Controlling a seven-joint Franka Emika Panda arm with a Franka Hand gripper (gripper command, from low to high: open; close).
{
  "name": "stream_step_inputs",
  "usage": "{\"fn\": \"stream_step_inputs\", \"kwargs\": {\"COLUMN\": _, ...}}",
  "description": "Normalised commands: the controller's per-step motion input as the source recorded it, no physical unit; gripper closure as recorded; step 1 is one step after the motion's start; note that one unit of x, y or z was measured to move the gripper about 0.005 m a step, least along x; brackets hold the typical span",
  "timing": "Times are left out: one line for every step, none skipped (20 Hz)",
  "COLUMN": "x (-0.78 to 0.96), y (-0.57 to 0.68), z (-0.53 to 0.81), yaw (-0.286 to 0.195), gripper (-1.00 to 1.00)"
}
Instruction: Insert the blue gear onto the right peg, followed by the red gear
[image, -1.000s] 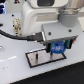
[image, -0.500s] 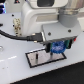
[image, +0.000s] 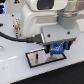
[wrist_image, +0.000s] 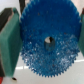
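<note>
Arm: the white Franka arm (image: 42, 17) filled the upper part of the exterior view, reaching down toward the plate.
Hand: the hand (image: 57, 50) hung low over the plate's end toward the exterior view's right; its jaws were closed in on the blue gear.
Fingers: in the wrist view, teal finger pads (wrist_image: 9, 45) stood against the gear on either side, one at each frame edge.
Blue gear: the blue gear (wrist_image: 48, 42) was held in the hand, its toothed face and centre hole turned toward the wrist camera; in the exterior view only part of it showed, below the hand body.
Plate: the white, black-framed plate (image: 37, 59) lay flat on the surface (image: 20, 72), directly below the hand.
Right peg: hidden behind the hand and gear; contact between gear and peg could not be determined.
Left peg: a thin dark pin (image: 36, 56) stood upright near the plate's other end, apart from the hand.
Red gear: not identifiable in either view.
</note>
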Motion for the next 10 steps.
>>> {"fn": "stream_step_inputs", "kwargs": {"x": -0.01, "y": 0.00, "z": 0.00, "yaw": 0.000, "gripper": 1.00}}
{"fn": "stream_step_inputs", "kwargs": {"x": 0.00, "y": 0.00, "z": 0.02, "yaw": 0.000, "gripper": 1.00}}
{"fn": "stream_step_inputs", "kwargs": {"x": 0.00, "y": -0.02, "z": 0.16, "yaw": 0.000, "gripper": 1.00}}
{"fn": "stream_step_inputs", "kwargs": {"x": 0.00, "y": -0.10, "z": 0.27, "yaw": 0.000, "gripper": 1.00}}
{"fn": "stream_step_inputs", "kwargs": {"x": 0.00, "y": -0.13, "z": 0.34, "yaw": 0.000, "gripper": 1.00}}
{"fn": "stream_step_inputs", "kwargs": {"x": 0.00, "y": -0.15, "z": 0.41, "yaw": 0.000, "gripper": 1.00}}
{"fn": "stream_step_inputs", "kwargs": {"x": 0.00, "y": -0.16, "z": 0.35, "yaw": 0.000, "gripper": 1.00}}
{"fn": "stream_step_inputs", "kwargs": {"x": 0.00, "y": -0.07, "z": 0.15, "yaw": 0.000, "gripper": 1.00}}
{"fn": "stream_step_inputs", "kwargs": {"x": 0.01, "y": 0.02, "z": 0.03, "yaw": 0.000, "gripper": 1.00}}
{"fn": "stream_step_inputs", "kwargs": {"x": 0.01, "y": -0.01, "z": 0.24, "yaw": 0.000, "gripper": 1.00}}
